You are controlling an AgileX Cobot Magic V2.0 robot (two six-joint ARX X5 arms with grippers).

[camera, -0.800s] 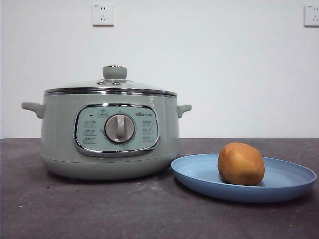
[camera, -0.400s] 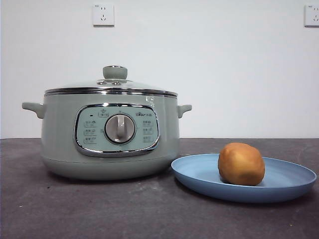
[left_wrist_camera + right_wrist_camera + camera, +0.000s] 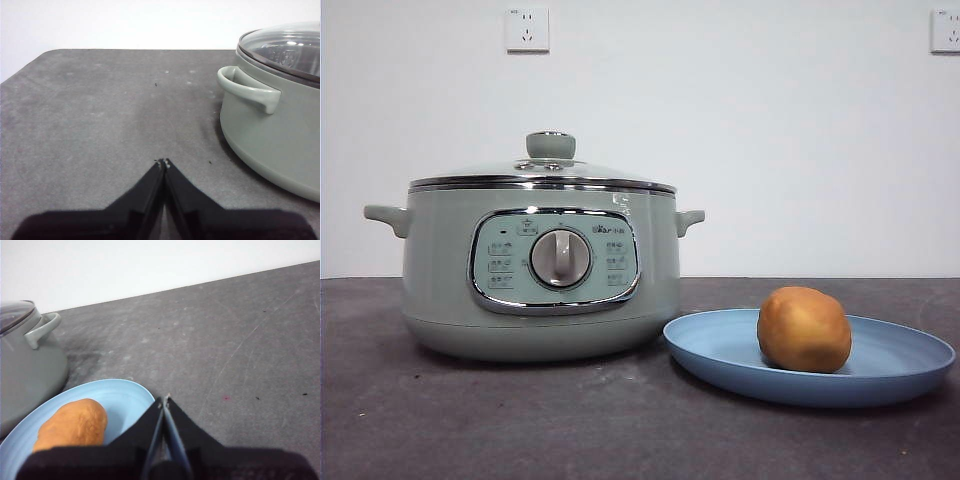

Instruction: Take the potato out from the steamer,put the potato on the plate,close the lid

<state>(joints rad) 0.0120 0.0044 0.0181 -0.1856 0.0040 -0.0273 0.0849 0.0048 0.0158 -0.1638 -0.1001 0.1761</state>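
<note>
A: Where's everything?

B: Potato (image 3: 804, 329) on the plate (image 3: 900, 372), lid (image 3: 542, 176) seated on the steamer (image 3: 540, 270). The work looks done.

A: Claws?

B: Left gripper (image 3: 163, 163) is pinched together, empty, above bare table (image 3: 100, 115), with the steamer's handle (image 3: 248, 89) off to its side. Right gripper (image 3: 165, 399) is likewise closed on nothing, just past the plate's rim.

A: Risks?

B: A low swing by the right gripper could clip the rim and roll the potato. Open table lies beyond both.

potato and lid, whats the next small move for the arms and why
Probably none beyond staying parked: the potato already rests on the plate and the lid sits closed on the steamer. Both the left gripper and right gripper are shut and hold nothing.
</note>
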